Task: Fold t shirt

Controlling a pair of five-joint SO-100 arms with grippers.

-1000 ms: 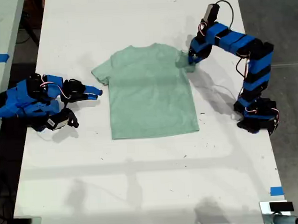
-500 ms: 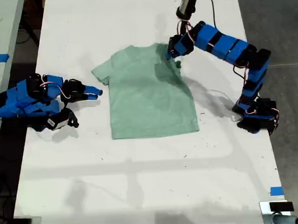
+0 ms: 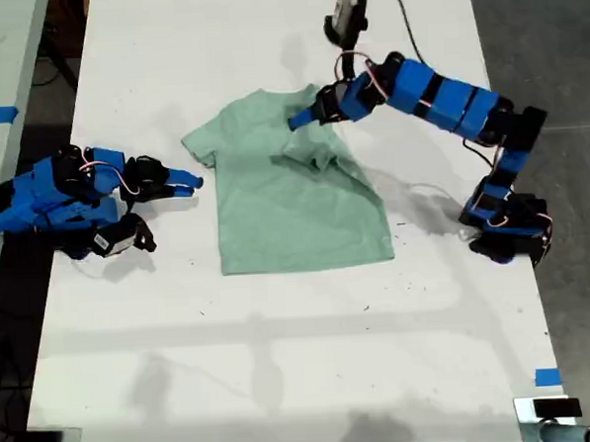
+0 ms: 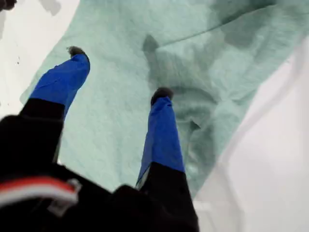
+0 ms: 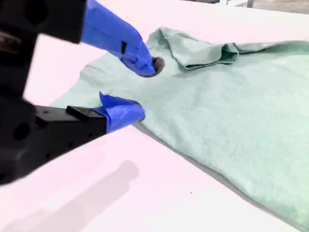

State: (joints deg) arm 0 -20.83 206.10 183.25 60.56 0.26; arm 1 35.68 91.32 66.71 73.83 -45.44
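Sleeve-fold step: my first hand (image 4: 118, 72), fingers apart w/ nothing between them, hovers over the t shirt (image 3: 299, 196) lying mid-desk w/ one sleeve flopped inward, while my second hand (image 5: 137, 89), also apart, sits by the other sleeve; next prob needs gripping that sleeve & folding it in

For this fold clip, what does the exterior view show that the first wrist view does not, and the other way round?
Only the exterior view shows the whole t shirt on the white table, my second gripper resting beside the sleeve at that view's left, and blue tape near the table's corner. Only the first wrist view shows, close up, my first gripper open above the cloth, holding nothing. Both show the sleeve turned in onto the shirt's body in a rumpled fold.
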